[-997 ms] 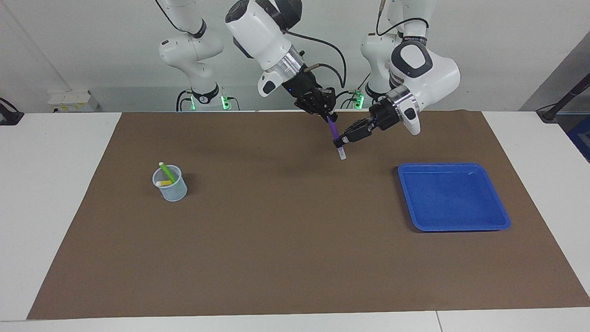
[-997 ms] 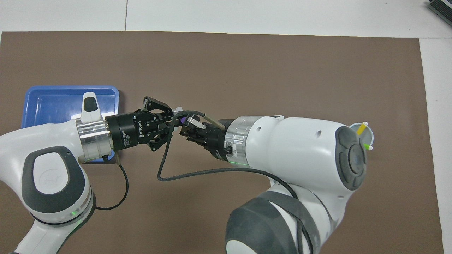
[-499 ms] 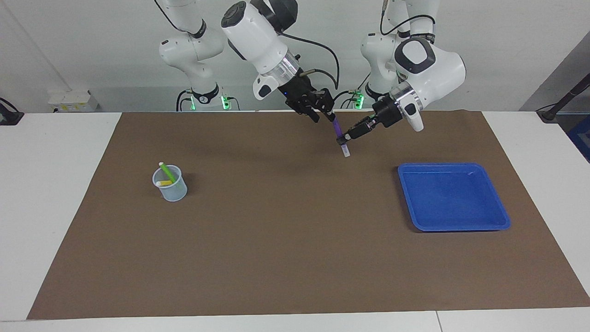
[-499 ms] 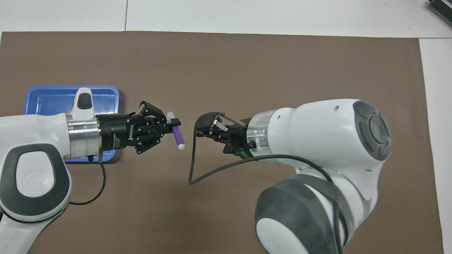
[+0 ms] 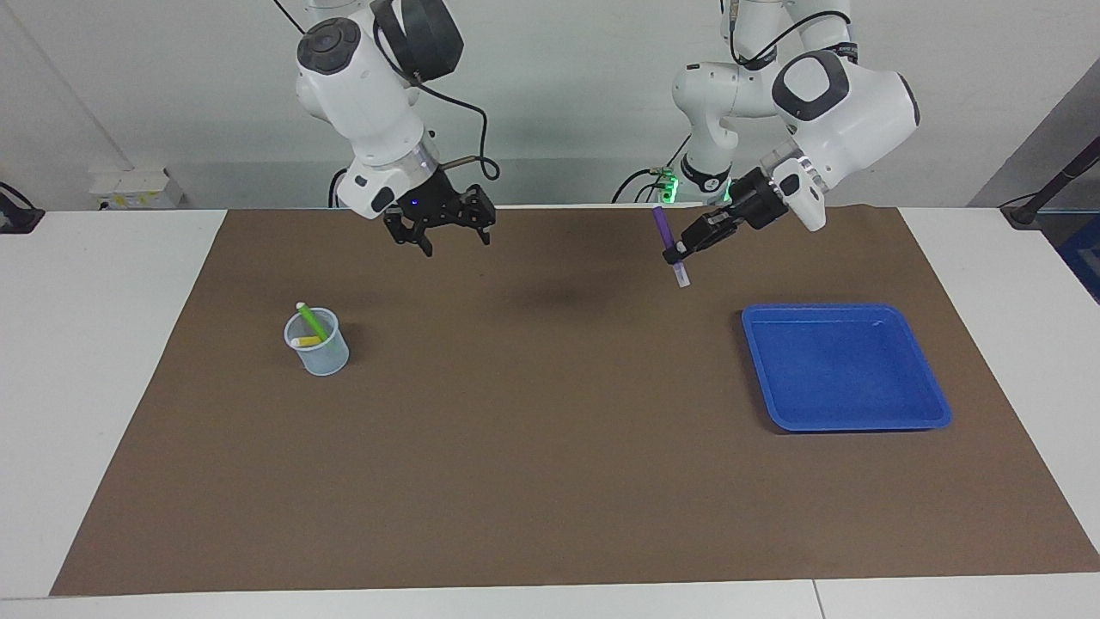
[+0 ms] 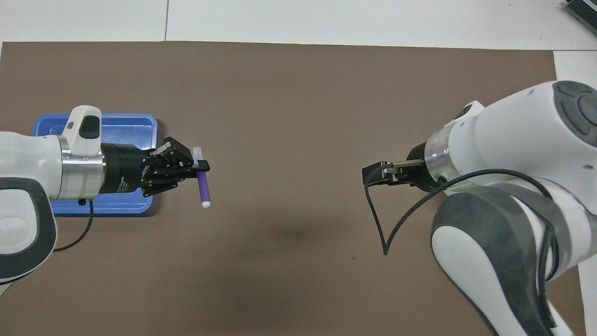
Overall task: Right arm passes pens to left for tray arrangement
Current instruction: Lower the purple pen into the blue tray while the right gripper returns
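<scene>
- Handover of the purple pen (image 5: 669, 246) looks complete: the left end effector (image 5: 673, 254) is clamped on it, while the right end effector (image 5: 445, 230) hangs with fingers spread wide and nothing in them, over the mat toward the right arm's end of the tabletop.
- Pen axis: in the facing view it hangs steeply, close to upright, pale clear end down; the grip sits low on the barrel, just above that clear end, so most of the purple length stands up past the fingers.
- Key relation for the coming move: the blue tray (image 5: 937, 419) lies toward the left arm's end of the tabletop from the held pen, about as far from the robots and well below it. In the overhead view the pen (image 6: 203, 185) shows just off the tray's (image 6: 42, 126) edge, not over its floor.
- Judgement: the left arm needs to carry the pen over the tray, lower it and tip it toward flat before letting go.
- Remaining pens: 2, the green pen (image 5: 311, 321) and the yellow pen (image 5: 305, 341), stand in the clear cup (image 5: 326, 361), close to the right end effector, so the right arm is the nearer one for the next pick.
</scene>
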`<state>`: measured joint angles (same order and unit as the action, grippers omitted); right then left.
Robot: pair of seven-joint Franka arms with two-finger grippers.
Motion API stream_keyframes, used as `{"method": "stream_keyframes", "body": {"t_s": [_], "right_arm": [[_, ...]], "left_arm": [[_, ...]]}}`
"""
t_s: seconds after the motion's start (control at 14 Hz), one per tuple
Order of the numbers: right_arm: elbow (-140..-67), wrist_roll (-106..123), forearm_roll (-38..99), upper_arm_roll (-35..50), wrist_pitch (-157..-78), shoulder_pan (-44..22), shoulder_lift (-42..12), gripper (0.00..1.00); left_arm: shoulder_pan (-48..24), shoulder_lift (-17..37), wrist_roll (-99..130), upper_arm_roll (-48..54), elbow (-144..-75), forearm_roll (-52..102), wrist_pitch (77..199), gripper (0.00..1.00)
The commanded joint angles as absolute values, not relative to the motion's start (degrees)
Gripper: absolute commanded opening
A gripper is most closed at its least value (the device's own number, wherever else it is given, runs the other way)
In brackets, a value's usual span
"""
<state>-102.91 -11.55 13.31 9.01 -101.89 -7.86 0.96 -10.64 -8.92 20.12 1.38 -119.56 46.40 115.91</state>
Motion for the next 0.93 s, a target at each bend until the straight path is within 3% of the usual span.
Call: {"method": "stream_keyframes", "body": {"t_s": [0.0, 0.36, 0.85], "right_arm": [[-104.24, -2.94, 6.71, 9.76, -100.46, -4.84, 2.2, 1.0], [-106.69, 13.95, -3.84, 9.84, -101.59, 1.05, 2.99, 1.0], [-114.77, 19.52, -4.92, 9.76, -113.88, 9.93, 2.2, 1.0]], "left_arm": [[-8.97, -7.91, 14.7, 1.58, -117.34, 38.52, 112.07, 0.0], [-6.07, -6.68, 6.26, 1.5, -114.53, 26.65, 107.06, 0.0], [-1.85, -4.22, -7.19, 1.49, -114.52, 18.11, 107.31, 0.0]]}}
